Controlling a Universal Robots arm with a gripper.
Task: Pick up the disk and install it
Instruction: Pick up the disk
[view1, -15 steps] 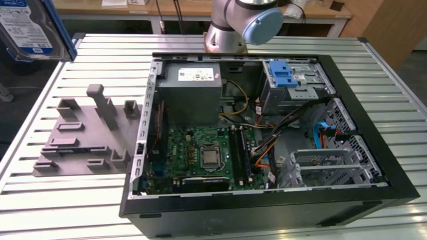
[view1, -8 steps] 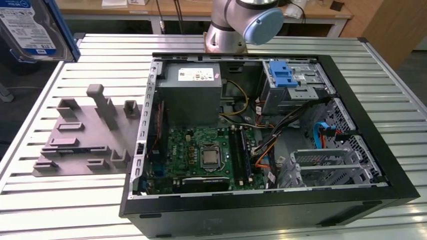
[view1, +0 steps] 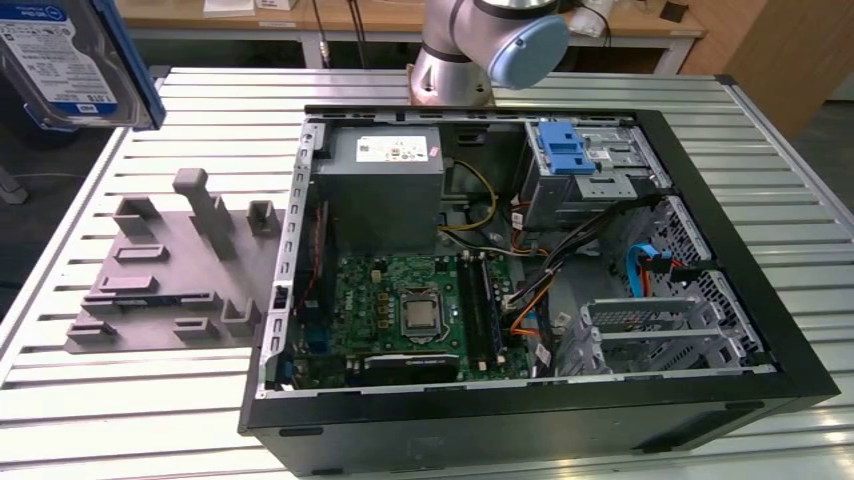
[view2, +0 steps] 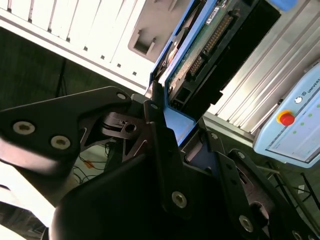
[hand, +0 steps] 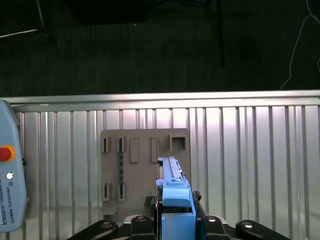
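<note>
At the exterior view's far left the disk (view1: 67, 60) hangs aloft, its blue carrier clamped between the fingers of the gripper (hand: 176, 219), clear of the grey fixture plate (view1: 160, 290) on the slatted table (view1: 134, 400), with the open computer case (view1: 534, 425) to the right.

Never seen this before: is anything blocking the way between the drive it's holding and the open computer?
Nothing visible does. The tool holds the drive up in the air, to the exterior view's left of the computer, whose side is open.
</note>
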